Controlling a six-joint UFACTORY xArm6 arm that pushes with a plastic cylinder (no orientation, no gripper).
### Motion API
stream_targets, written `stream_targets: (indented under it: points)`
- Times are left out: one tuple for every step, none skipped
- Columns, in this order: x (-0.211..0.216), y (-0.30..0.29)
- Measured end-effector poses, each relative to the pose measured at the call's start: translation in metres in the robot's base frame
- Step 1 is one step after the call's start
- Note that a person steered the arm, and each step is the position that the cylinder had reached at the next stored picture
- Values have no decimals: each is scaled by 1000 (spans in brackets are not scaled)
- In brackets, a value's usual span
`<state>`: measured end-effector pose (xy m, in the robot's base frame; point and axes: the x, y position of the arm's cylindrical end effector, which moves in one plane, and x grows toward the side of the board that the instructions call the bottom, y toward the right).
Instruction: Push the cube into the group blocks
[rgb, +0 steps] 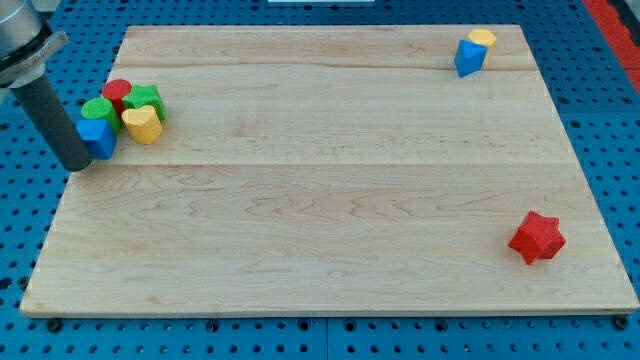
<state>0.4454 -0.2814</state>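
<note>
The rod's tip (78, 165) is resting at the worktop's (330, 230) far-left edge, touching or just beside the left face of the blue cube (97, 137). There is no hand on this arm, so nothing is being grasped; the rod is only pressing sideways. The cube is lying immediately right of the tip, and right of the cube the group is waiting: a green block (98, 108), a red cylinder (118, 91), another green block (145, 98) and a yellow block (142, 124), all clustered together. The cube is already touching or nearly touching this cluster, so the coming push seems to be running rightward and slightly away from the near edge
</note>
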Motion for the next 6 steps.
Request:
stream_targets:
  points:
    - [40,22]
    - [73,95]
    - [61,181]
    - [28,270]
    - [18,377]
    - [28,488]
